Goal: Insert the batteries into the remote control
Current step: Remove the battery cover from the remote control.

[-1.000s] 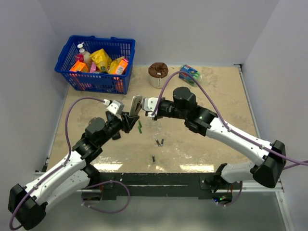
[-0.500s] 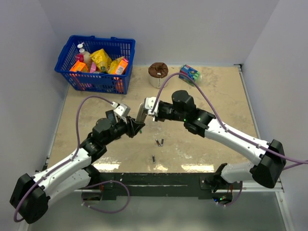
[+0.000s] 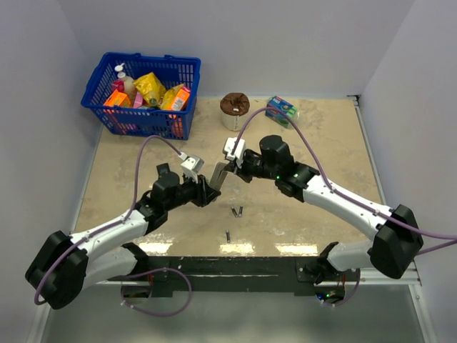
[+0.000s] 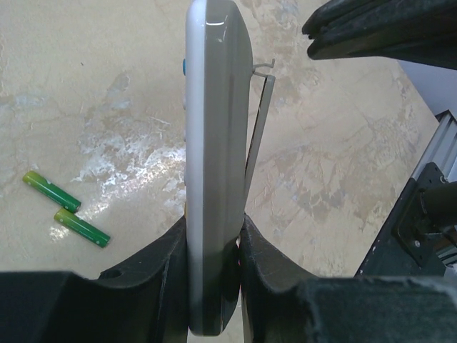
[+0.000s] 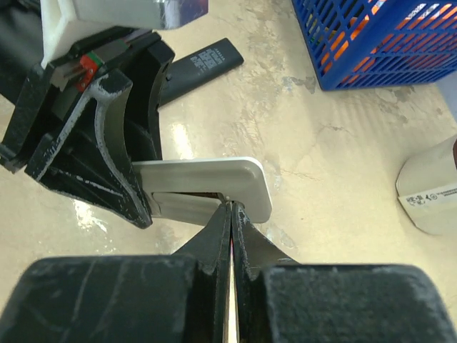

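Note:
My left gripper is shut on the lower end of the remote control, which it holds edge-on above the table. The remote's plain grey back faces my right gripper. That gripper is shut, with its tips just short of the edge of the thin back cover. The cover stands slightly off the remote's body. In the top view both grippers meet at the remote in mid-table. Two batteries lie side by side nearer the front, a third battery below them. The pair looks green and yellow up close.
A blue basket full of packets stands at the back left. A white cup with a brown lid and a green box sit at the back. A slim black remote lies on the table behind my left gripper.
My left arm has carried the remote to the right and lower. My right gripper has followed it in, so its tips are now just short of the back cover.

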{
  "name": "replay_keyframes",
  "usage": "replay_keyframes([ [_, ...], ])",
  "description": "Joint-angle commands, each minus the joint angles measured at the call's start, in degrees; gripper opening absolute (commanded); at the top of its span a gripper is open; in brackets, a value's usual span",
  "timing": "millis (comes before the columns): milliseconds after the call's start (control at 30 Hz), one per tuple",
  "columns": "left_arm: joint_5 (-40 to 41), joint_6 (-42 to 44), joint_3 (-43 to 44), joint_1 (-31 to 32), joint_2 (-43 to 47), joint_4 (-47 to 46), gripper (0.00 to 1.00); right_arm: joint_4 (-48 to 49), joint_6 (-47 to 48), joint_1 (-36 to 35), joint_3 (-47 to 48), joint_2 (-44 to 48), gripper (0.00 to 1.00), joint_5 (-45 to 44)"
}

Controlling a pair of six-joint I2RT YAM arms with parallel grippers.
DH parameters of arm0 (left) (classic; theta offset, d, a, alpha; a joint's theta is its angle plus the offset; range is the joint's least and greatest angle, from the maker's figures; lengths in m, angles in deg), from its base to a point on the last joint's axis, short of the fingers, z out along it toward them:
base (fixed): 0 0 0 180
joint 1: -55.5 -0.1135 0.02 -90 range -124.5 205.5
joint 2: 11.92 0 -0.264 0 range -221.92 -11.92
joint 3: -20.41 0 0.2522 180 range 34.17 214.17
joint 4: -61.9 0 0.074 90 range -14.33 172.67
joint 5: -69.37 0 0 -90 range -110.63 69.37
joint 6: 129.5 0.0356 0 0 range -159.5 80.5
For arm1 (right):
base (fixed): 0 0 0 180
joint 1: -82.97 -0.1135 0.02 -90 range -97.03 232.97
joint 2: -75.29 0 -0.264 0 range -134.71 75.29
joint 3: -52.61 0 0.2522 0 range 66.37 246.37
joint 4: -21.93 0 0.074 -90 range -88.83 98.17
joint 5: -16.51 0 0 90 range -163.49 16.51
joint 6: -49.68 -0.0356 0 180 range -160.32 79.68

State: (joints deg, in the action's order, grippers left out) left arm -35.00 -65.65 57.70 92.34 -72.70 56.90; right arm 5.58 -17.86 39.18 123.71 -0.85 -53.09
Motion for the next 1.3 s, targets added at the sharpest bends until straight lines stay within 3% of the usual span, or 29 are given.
replay_keyframes([
  [0, -1.9, -1.6, 1.2, 0.1, -0.9, -4.1, 0.0, 5.0, -6.8, 0.6, -0.8, 2.1, 0.15, -1.3],
  [100, -2.7, -2.1, 1.5, 0.2, -1.8, -4.2, 0.0, 4.4, -7.9, 0.8, -0.9, 2.7, 0.29, -1.1],
  [200, -3.2, -2.3, 1.6, 0.1, -1.5, -4.3, 0.0, 1.8, -7.4, 0.7, -0.4, 2.4, 0.36, -1.3],
  [667, -5.0, 1.1, 2.4, 0.1, 0.7, -2.2, 0.0, -7.8, 5.2, 2.1, 1.4, 1.5, 0.38, 4.2],
  [1267, -6.3, 3.6, 3.4, 0.2, 0.8, -1.2, 0.0, -6.9, 6.9, 2.3, 3.4, 0.1, 0.38, 8.1],
])
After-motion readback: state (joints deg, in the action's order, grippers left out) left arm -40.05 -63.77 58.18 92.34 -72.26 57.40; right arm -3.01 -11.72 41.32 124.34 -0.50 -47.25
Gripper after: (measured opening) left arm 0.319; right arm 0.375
